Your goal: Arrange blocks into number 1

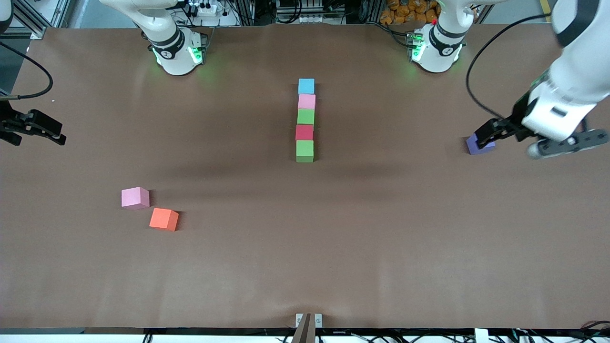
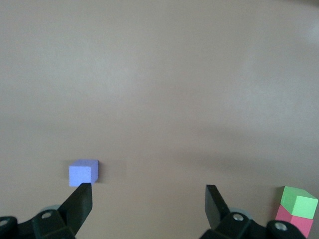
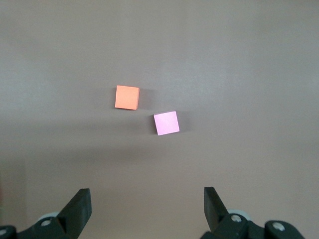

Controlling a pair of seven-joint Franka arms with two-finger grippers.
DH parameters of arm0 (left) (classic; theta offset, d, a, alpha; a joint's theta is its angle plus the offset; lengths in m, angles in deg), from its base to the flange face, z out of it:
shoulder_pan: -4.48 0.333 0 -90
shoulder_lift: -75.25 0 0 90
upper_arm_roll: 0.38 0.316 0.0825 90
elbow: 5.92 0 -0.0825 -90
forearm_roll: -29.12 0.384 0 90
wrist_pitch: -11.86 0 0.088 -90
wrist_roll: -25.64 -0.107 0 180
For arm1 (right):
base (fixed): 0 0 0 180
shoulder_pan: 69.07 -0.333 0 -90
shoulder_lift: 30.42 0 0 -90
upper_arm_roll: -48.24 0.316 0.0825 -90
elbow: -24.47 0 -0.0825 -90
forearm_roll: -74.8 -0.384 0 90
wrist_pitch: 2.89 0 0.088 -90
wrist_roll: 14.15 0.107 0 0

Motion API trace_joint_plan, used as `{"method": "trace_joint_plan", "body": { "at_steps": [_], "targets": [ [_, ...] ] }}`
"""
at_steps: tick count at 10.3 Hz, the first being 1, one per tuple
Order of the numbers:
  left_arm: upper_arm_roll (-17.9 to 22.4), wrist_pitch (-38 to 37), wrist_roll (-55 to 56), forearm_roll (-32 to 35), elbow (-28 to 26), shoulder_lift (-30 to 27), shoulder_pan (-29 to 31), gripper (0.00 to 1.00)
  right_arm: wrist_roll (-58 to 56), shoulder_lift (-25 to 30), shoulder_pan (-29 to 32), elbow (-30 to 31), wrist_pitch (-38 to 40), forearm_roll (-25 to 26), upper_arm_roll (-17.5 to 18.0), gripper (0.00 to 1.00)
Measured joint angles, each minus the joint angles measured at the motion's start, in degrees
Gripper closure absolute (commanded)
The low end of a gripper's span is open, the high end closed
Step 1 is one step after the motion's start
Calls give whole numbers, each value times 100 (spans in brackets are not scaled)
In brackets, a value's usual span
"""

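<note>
Five blocks form a straight column mid-table: light blue [image 1: 306, 86], pink [image 1: 306, 101], green [image 1: 305, 116], red [image 1: 304, 132] and green [image 1: 305, 150]. A purple block [image 1: 479, 144] [image 2: 83, 173] lies toward the left arm's end. My left gripper [image 1: 484, 135] [image 2: 148, 199] hovers open high over it; the block sits by one fingertip [image 2: 79, 199], not between the two. A loose pink block [image 1: 135, 197] [image 3: 166, 123] and an orange block [image 1: 164, 219] [image 3: 127, 97] lie toward the right arm's end. My right gripper [image 1: 42, 139] [image 3: 147, 201] hangs open and empty over the table edge there.
The brown table [image 1: 305, 257] is one flat surface. A small metal bracket [image 1: 308, 320] sits at its edge nearest the camera. The left wrist view also catches the column's green block [image 2: 298, 201] and red block [image 2: 294, 222].
</note>
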Motion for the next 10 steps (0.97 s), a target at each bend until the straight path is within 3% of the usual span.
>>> {"method": "trace_joint_plan", "body": {
  "at_steps": [2, 6, 10],
  "targets": [
    [35, -120, -128, 0, 260, -98, 0, 0, 0, -1, 0, -1, 0, 0, 1, 0],
    [52, -1059, -920, 0, 671, -106, -1, 0, 0, -3, 0, -1, 0, 0, 1, 0],
    [102, -1341, -1137, 35, 741, -105, -1, 0, 0, -8, 0, -1, 0, 0, 1, 0]
  ]
}}
